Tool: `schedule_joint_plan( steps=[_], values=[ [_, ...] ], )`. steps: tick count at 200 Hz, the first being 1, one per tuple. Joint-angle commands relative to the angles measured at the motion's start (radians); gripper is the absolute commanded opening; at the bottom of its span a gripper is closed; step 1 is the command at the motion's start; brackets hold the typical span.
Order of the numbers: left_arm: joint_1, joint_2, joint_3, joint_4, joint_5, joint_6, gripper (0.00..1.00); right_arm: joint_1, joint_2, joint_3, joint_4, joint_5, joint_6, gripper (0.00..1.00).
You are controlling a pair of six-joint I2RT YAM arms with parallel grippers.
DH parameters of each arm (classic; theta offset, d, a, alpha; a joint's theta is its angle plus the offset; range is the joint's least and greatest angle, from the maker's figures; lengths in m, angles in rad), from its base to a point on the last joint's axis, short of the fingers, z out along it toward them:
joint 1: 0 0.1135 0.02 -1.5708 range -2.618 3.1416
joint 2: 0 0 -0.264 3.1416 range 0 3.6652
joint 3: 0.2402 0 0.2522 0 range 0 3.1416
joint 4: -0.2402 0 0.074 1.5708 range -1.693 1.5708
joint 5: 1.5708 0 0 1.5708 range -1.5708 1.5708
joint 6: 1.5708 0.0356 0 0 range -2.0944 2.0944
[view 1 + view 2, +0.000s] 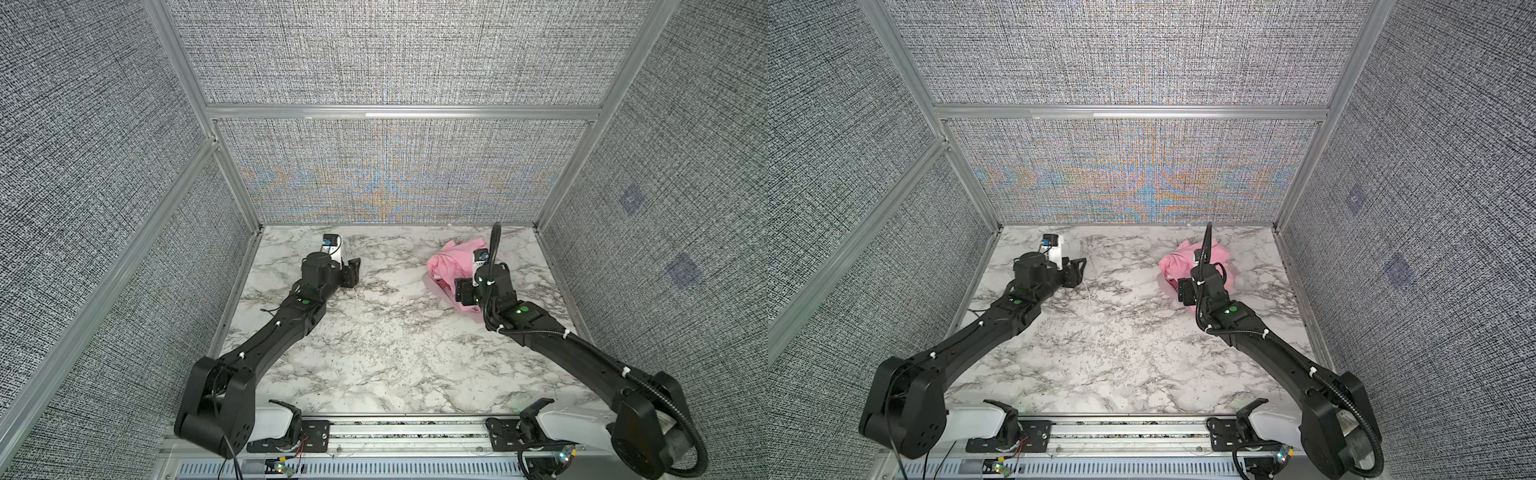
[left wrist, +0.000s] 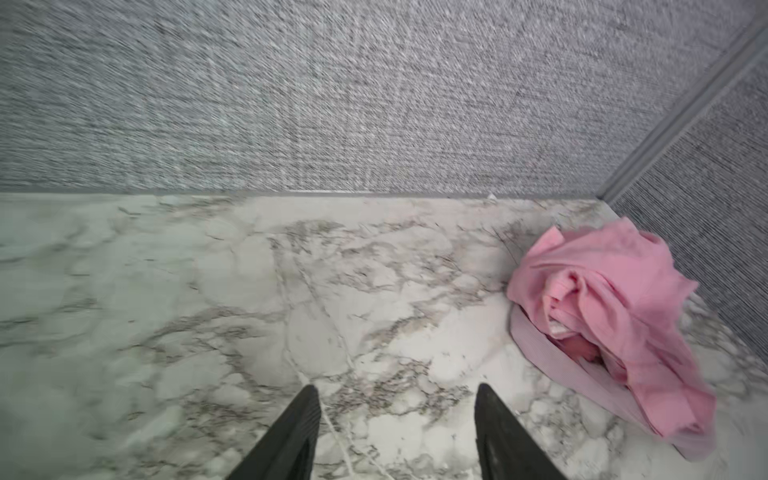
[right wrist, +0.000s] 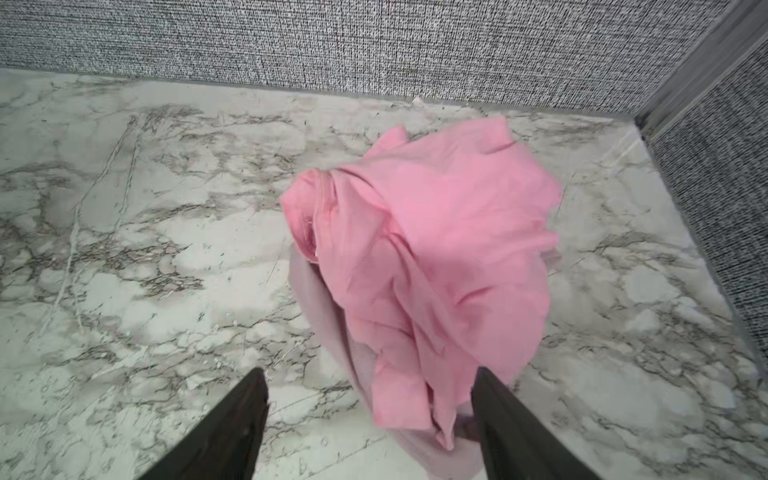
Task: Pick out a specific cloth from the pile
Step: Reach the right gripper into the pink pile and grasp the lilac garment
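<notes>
You had the right gripper [image 3: 370, 370] spread wide and empty at the near edge of the pile [image 1: 446, 266]. It was likely there to reach the cloth [image 3: 328, 332], the pale mauve piece that lay at the bottom under the bright pink cloth [image 3: 436, 249], showing along the edge nearest that gripper. Your left gripper [image 2: 395, 390] hung parted and empty over the bare desk [image 2: 208, 311], well apart from the pile, probably kept clear. The desk was marble-patterned, and grey woven wall panels [image 1: 395, 62] in aluminium framing [image 1: 403, 112] enclosed it.
</notes>
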Motion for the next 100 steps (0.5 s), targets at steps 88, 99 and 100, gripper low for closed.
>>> schedule_joint_plan(
  steps=[88, 99, 100],
  values=[
    [-0.126, 0.154, 0.092, -0.046, -0.007, -0.072, 0.57, 0.009, 0.281, 0.084, -0.03, -0.143, 0.065, 0.6],
    [-0.124, 0.138, 0.089, -0.067, -0.025, -0.078, 0.57, 0.009, 0.343, 0.136, -0.044, -0.148, 0.067, 0.56],
    [-0.124, 0.137, 0.089, -0.069, -0.028, -0.08, 0.57, 0.009, 0.348, 0.14, -0.044, -0.149, 0.067, 0.55]
  ],
)
